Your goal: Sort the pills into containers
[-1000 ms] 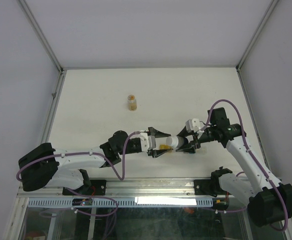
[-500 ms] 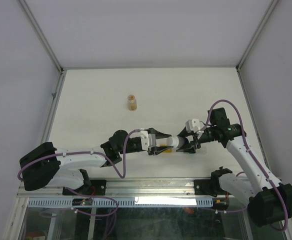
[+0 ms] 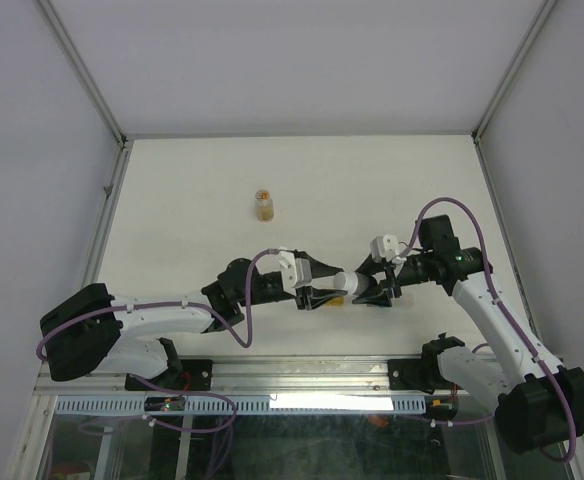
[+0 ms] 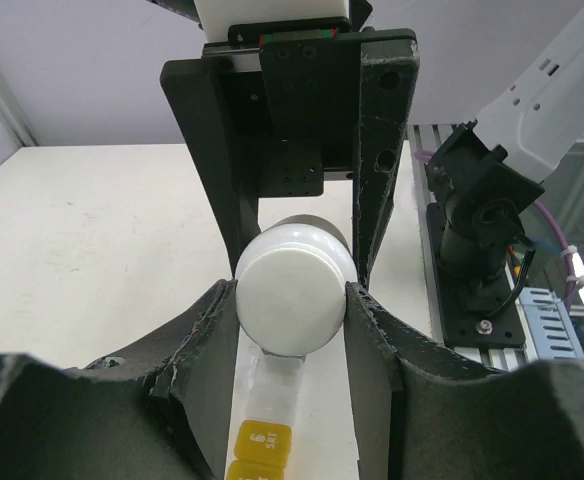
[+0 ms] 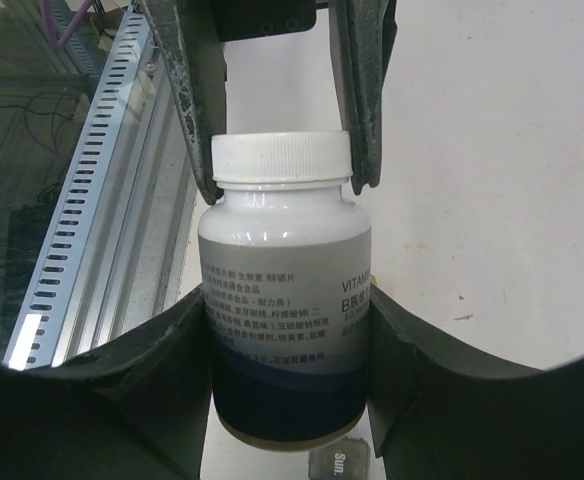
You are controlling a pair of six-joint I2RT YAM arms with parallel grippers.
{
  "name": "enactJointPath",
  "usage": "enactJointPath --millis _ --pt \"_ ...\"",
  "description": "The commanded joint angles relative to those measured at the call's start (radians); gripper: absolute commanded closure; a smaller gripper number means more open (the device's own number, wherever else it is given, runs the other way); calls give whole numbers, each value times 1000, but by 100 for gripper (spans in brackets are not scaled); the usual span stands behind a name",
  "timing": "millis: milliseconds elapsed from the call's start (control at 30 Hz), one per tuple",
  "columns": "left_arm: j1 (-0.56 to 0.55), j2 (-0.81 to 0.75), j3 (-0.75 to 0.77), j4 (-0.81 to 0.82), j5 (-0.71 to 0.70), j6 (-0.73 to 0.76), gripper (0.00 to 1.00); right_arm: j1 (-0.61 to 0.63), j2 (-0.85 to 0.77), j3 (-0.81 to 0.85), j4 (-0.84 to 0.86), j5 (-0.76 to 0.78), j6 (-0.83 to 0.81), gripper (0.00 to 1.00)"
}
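Observation:
My right gripper (image 3: 369, 288) is shut on the body of a white vitamin bottle (image 5: 282, 320), held level above the table between the two arms. Facing it, my left gripper (image 3: 315, 284) is shut on the bottle's white cap (image 4: 294, 300); the pads press on both sides of the cap. Under the bottle the containers lie as a strip on the table: a yellow box (image 4: 264, 445), a clear box (image 4: 277, 385) beyond it, and a box marked "Sun." (image 5: 340, 463) in the right wrist view. No loose pills show.
A small round amber bottle (image 3: 264, 205) stands alone at the back left of the white table (image 3: 172, 200). A metal rail and cable tray (image 3: 302, 400) run along the near edge, in front of the grippers.
My left gripper has closed its jaws onto the bottle's cap. The right gripper and the bottle have stayed where they were.

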Motion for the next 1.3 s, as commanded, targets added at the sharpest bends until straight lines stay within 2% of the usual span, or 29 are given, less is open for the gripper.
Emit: enactJointPath --millis 0,167,300,467,800,900,1000,1067,1133,1167,1267 --pt "-5 0 12 126 -63 -140 100 14 -11 14 115 -47 85 49" --pt "-5 9 2 175 -82 -184 100 18 -5 17 164 -72 168 33" --pt "-5 15 16 161 -87 -197 100 27 -2 19 172 -87 184 29" --pt "-6 5 10 157 -122 -218 100 29 -12 21 185 -84 204 31" --pt "-7 13 9 185 -150 -257 100 38 -14 13 246 -66 280 50" --pt "-7 11 3 204 -146 -275 100 38 -13 18 250 -67 289 62" --pt "-7 11 -6 229 -142 -299 100 39 -12 23 246 -76 293 82" --pt "-7 8 -8 234 -134 -311 79 39 -12 31 238 -83 296 98" --pt "-7 3 -14 243 -115 -315 61 37 -12 38 228 -85 295 100" --pt "-7 -5 -18 246 -107 -313 48 38 -12 39 226 -84 293 100" --pt "-6 -45 -42 234 -87 -275 23 37 -12 41 200 -75 262 100"
